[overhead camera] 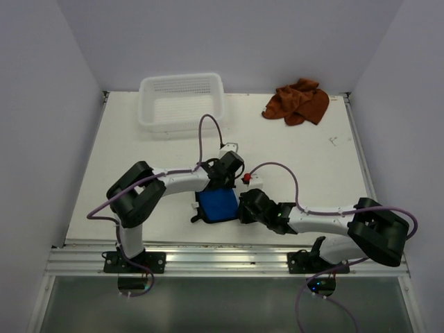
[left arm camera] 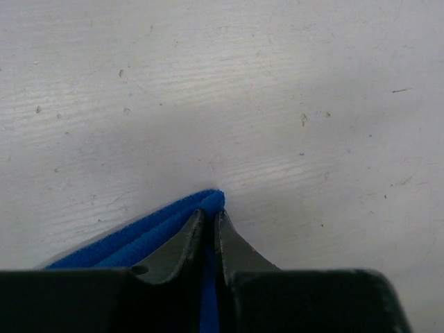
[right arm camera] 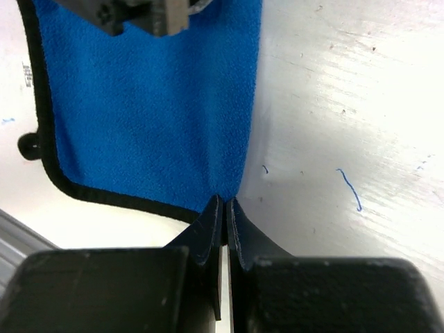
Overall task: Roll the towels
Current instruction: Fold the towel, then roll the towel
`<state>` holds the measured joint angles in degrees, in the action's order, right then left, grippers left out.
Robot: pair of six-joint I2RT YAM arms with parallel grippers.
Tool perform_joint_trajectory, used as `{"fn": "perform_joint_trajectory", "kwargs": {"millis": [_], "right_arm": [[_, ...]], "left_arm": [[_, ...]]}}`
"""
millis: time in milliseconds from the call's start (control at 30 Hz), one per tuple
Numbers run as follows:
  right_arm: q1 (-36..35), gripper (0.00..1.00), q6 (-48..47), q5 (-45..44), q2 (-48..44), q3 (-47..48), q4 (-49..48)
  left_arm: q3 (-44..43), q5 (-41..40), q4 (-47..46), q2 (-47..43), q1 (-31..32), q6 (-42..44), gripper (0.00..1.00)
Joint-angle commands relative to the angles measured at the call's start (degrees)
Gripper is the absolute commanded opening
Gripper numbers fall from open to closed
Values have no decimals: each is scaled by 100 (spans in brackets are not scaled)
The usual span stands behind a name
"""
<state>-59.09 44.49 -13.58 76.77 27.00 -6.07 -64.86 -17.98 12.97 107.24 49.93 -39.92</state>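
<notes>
Blue towel (overhead camera: 215, 206) is on the surface (overhead camera: 312, 159) near the front edge, between my two arms, and looks folded at least double (the left wrist view shows two layers stacked at the edge). My left tool (left arm camera: 211, 215) is nearly closed, fingers pinched on that folded blue edge, with cloth visible in the slit between them, so I call it a grip on the blue towel. My right tool (right arm camera: 223, 205) is fully closed, tips right at the towel's corner where the black hem meets the side edge. Whether any cloth is actually nipped there I can't tell; the gap lower down shows only white. The right wrist view shows the towel flat with my left tool at its far end, so the tools sit at opposite ends of the cloth. Rust-brown towel (overhead camera: 298, 102) is crumpled at the far right of the surface, well apart from both tools and not rolled. White basket (overhead camera: 182, 104) stands far left, nothing seen in it. Step in hand, my read: getting hold of the blue towel's edge to start its roll; no roll formed yet, so the task is early. The next move calls for the pinched edge to be turned over onto the cloth evenly from both sides, layers kept together, the other end not dragged along the surface.
</notes>
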Motion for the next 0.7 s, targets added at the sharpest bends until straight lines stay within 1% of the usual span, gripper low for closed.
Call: {"fn": "perform_joint_trajectory", "kwargs": {"millis": [0,200,300,667], "right_arm": [[-225,0,-344,-592,-189,296,746],[-647,0,-494,-1286,-57,700,1379],[-814,0,-520,-1576,39,850,1722],[-1350,0,-556,-2447,426,1298,2478]], "left_arm": [[166,118,-698,-274,-132,-156,11],[491,522,-1200,-537,-448,-218,6],[702,689,-1656,-686,-589,-235,4],[1406,1156,-2834,-1082,-941,-349,0]]}}
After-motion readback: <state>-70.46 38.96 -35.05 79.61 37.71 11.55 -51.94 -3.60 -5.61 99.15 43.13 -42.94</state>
